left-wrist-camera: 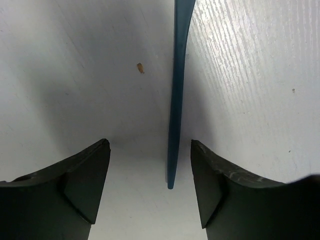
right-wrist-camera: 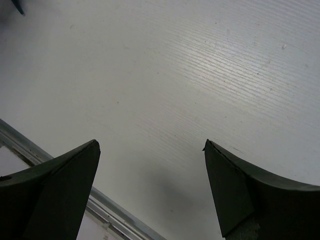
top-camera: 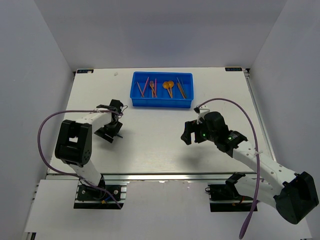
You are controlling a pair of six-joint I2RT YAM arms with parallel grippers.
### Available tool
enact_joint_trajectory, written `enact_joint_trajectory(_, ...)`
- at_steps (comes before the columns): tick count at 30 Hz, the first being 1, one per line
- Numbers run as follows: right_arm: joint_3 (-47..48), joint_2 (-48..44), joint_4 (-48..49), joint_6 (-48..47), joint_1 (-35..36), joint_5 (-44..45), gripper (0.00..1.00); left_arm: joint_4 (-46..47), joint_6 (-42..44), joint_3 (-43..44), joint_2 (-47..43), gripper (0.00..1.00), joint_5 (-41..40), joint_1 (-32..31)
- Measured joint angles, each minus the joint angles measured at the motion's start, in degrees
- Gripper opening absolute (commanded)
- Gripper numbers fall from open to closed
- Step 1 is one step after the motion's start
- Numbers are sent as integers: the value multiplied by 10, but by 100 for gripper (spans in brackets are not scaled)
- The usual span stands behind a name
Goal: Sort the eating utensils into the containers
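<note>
- White table (top-camera: 150, 150) lies bare beneath the right gripper (right-wrist-camera: 150, 145), its jaws spread on nothing.
- Over at the left gripper (left-wrist-camera: 150, 150), also released, only the narrow end of a dark blue stick (left-wrist-camera: 175, 100) lies between the fingers, right of centre.
- Its long axis runs straight up the wrist frame, pointing away.
- Pinched at that tip, it may well pivot or slip.
- Farthest, upper centre, the blue tray (top-camera: 162, 103) holds orange utensils (top-camera: 170, 86).
</note>
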Motion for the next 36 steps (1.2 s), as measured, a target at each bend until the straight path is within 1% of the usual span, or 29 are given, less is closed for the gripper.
enact_joint_trajectory(4,-1,0,1,0,0,0,89,2,-1,0,0,74,-1,0)
enact_joint_trajectory(5,-2,0,2,0,0,0,89,2,-1,0,0,69,-2,0)
enact_joint_trajectory(6,-3,0,5,0,0,0,89,2,-3,0,1,61,-1,0)
enact_joint_trajectory(7,-5,0,7,0,0,0,89,1,-3,0,2,61,-1,0)
enact_joint_trajectory(8,-7,0,8,0,0,0,89,0,-3,1,5,57,-1,0)
enact_joint_trajectory(9,-8,0,8,0,0,0,89,1,-2,3,7,49,0,0)
enact_joint_trajectory(11,-9,0,9,0,0,0,89,7,-2,6,11,41,1,0)
enact_joint_trajectory(14,-9,0,9,0,0,0,89,18,0,6,12,22,3,0)
enact_joint_trajectory(15,-9,0,9,0,0,0,89,22,2,6,12,17,4,0)
enact_joint_trajectory(16,-9,0,9,0,0,0,89,26,3,6,12,0,5,0)
enact_joint_trajectory(20,-9,0,9,-1,0,0,89,40,13,-8,1,0,7,0)
enact_joint_trajectory(24,-9,0,9,-1,0,0,89,54,56,-30,-25,0,-9,-2)
enact_joint_trajectory(27,-9,-1,9,-1,0,0,89,71,122,-33,-66,0,-49,-18)
enact_joint_trajectory(30,-9,-1,9,-1,0,1,89,143,213,-32,-143,0,-61,-52)
enact_joint_trajectory(32,-8,-1,8,-1,0,5,90,191,272,-17,-175,0,-55,-72)
enact_joint_trajectory(34,-7,0,7,-1,0,10,89,229,329,23,-172,0,-34,-87)
enact_joint_trajectory(36,-4,0,3,-1,0,17,89,264,380,81,-133,0,-8,-93)
